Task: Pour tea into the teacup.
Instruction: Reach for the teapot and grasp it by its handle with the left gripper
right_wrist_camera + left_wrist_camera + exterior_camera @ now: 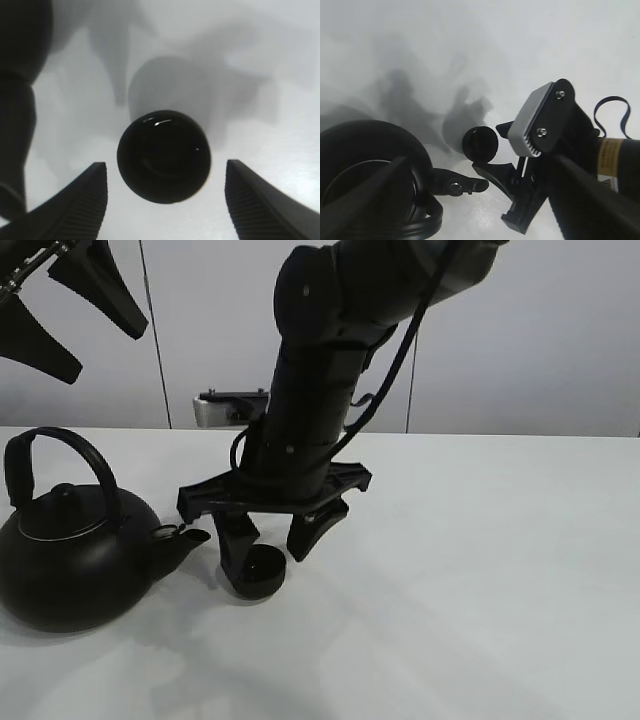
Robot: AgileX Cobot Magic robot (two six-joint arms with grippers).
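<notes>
The teacup (258, 572) is a small matte black cup standing on the white table (480, 570), just right of the teapot's spout (187, 537). The big black teapot (70, 550) with its arched handle stands at the left. My right gripper (268, 562) reaches across the middle and is open, one finger on each side of the teacup (164, 156) with a gap on both sides. My left gripper (75, 315) is open and empty, held high above the teapot. The left wrist view shows the teapot (365, 170), the teacup (480, 144) and the right arm's grey wrist camera.
A grey wrist camera (225, 410) sits on the right arm (320, 370). White wall panels stand behind the table. The right arm's cable (612, 107) loops beside its wrist.
</notes>
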